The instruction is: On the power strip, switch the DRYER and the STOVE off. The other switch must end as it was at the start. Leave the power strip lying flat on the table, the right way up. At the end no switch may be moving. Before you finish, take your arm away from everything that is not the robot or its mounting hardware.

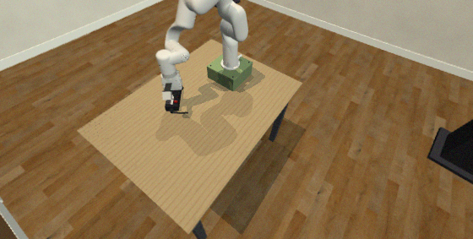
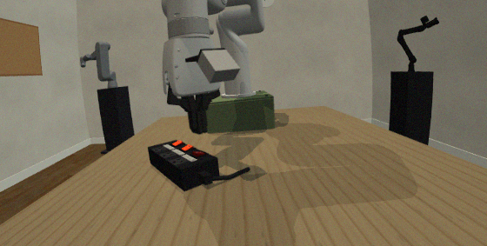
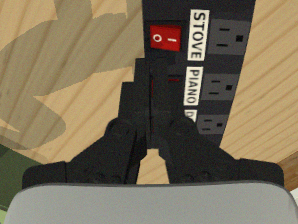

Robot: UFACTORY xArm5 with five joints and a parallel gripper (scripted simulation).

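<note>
The black power strip [image 2: 183, 162] is lying flat on the wooden table [image 2: 348, 197], right way up, its STOVE switch [image 3: 164, 38] showing dull red beside two brighter rockers. The gripper [image 2: 198, 129] is hanging above it, fingers fully closed and holding nothing, in front of the green base block [image 2: 252, 112].

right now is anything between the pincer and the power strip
Nothing. In the exterior view the shut pincer hangs above the power strip, with only open air between them.
</note>
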